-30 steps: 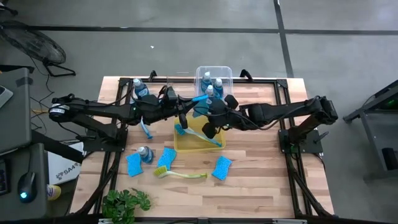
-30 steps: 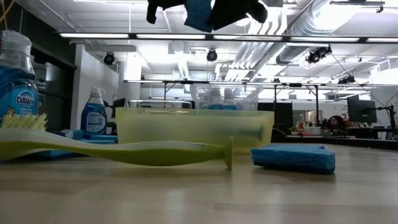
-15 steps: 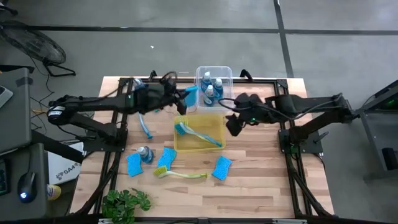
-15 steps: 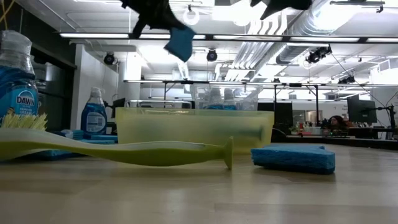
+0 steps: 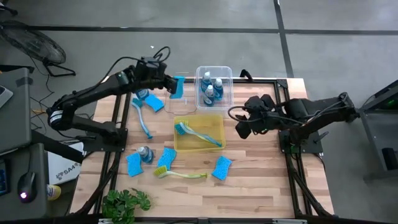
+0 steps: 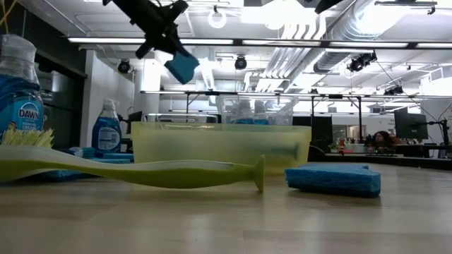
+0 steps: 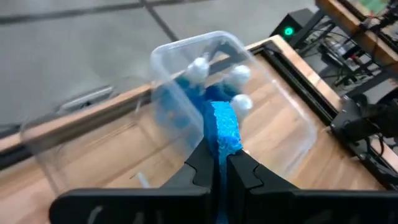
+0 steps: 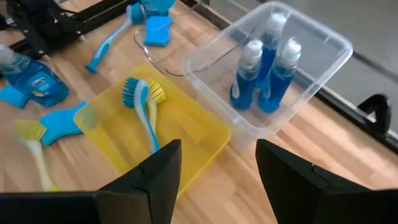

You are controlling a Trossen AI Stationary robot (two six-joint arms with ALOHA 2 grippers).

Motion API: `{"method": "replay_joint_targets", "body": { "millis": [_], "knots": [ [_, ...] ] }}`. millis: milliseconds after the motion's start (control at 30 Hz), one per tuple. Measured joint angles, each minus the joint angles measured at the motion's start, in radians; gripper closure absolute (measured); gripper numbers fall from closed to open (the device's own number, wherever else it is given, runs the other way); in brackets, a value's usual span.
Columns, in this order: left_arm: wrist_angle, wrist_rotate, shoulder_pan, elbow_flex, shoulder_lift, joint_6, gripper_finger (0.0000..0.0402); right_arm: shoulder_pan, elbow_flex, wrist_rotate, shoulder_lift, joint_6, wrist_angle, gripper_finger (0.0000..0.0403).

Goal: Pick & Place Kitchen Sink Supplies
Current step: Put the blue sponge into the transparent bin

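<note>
From above, your left gripper (image 5: 171,83) hangs toward twelve o'clock on the table, its fingers clamped edge-on around a blue sponge (image 5: 177,87); the wrist view shows the sponge pinched between both fingertips, likely so it stays upright and drops cleanly. It sits just at nine o'clock of the clear bin (image 5: 214,83), which already holds three bottles of blue liquid (image 5: 209,90); a second clear container (image 7: 93,134) seems to lie beneath the sponge, though its outline is faint. Your right gripper (image 5: 244,126) waits at three o'clock of the yellow bin (image 5: 214,142), fingers spread apart and empty, clear of your path. Inside the yellow bin lies a blue dish brush (image 5: 194,132), so like seems to go with like; still loose on the wood are a yellow-green brush (image 5: 179,174), more sponges, another blue brush and a bottle (image 5: 144,153).
</note>
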Motion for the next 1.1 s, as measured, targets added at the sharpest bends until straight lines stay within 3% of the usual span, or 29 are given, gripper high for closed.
{"method": "replay_joint_targets", "body": {
  "millis": [333, 900, 1100],
  "knots": [
    [-0.094, 0.122, 0.168, 0.0, 0.05, -0.121, 0.0398, 0.066, -0.006, 0.064, 0.0, 0.055, -0.116, 0.0203],
    [0.013, 0.227, 0.208, 0.0, 0.339, -0.278, 0.0398, 0.103, -0.006, 0.096, 0.0, 0.088, -0.143, 0.0203],
    [0.035, 0.207, 0.208, 0.0, 0.401, -0.296, 0.0398, 0.103, -0.006, 0.096, 0.0, 0.089, -0.142, 0.0203]
  ]
}}
